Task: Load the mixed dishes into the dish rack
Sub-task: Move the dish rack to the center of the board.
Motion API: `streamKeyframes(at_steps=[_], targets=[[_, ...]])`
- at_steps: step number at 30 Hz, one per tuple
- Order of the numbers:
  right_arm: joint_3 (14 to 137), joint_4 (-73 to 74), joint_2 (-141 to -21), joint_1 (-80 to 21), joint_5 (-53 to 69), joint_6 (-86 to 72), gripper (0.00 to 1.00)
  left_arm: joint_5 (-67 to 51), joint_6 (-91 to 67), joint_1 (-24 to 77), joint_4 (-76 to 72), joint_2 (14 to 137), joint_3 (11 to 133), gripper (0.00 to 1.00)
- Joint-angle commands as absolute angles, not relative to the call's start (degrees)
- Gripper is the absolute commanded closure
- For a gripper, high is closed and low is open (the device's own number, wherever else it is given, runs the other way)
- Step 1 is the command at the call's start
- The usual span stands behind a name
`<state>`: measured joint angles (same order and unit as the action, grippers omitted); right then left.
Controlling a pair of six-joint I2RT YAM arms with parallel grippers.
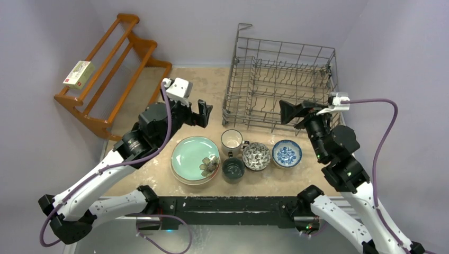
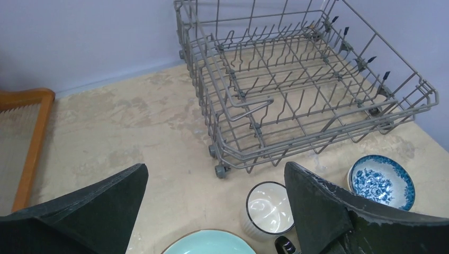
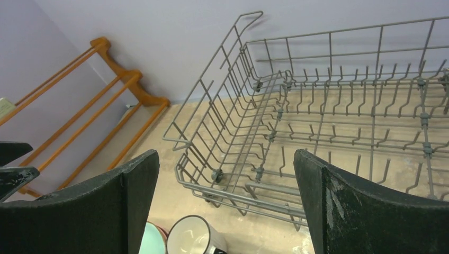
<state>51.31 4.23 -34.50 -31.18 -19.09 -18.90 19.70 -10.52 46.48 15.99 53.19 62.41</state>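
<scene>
Field notes, rack as reference.

- Rack [image 1: 280, 87] stands on the table [image 1: 212, 90] at the far right, against the back wall, tines upright.
- Dishes all sit on the table on the near side of the rack, outside it, in a rough row.
- Green plate [image 1: 190, 153] lies off the rack's near-left corner. It tops a small stack; I see only a pale rim under it and cannot tell how many plates are below.
- A flower design is printed on the green plate's near-right edge.
- White mug [image 1: 232, 141] is upright just in front of the rack's near-left corner.
- Dark mug [image 1: 233, 169] is just nearer to me than the white one, also upright.
- Grey patterned bowl [image 1: 256, 155] comes next to the right, touching or almost touching the dark mug.
- Blue bowl [image 1: 287, 153] is beyond that, in front of the rack's near wall, about mid-length.
- Left gripper [image 1: 205, 114] hovers left of the rack's near-left corner, above bare table between plate and rack. Its jaws are spread wide, with nothing between them.
- Right gripper [image 1: 286, 112] hangs at the rack's near wall, above the blue bowl and pointing left. Its jaws are likewise spread wide and hold nothing.
- Wooden shelf [image 1: 114, 74] leans at the far left, well apart from the rack, with a small box [image 1: 79, 74] on it.
</scene>
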Motion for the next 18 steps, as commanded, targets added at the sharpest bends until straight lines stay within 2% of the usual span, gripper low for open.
streamKeyframes(at_steps=[1,8,18], targets=[[53.19,6.02,-35.37,-31.36,-22.41,-19.88,0.01,17.00,-10.95,46.32,16.48,56.28,66.85,0.01],[54.38,9.76,-34.22,-31.30,-21.43,-17.98,0.01,16.86,-10.11,46.32,16.57,63.01,72.29,0.01],[57.14,14.52,-34.24,-31.31,-21.70,-19.22,0.01,22.19,-12.40,46.28,21.33,80.17,87.09,0.06]])
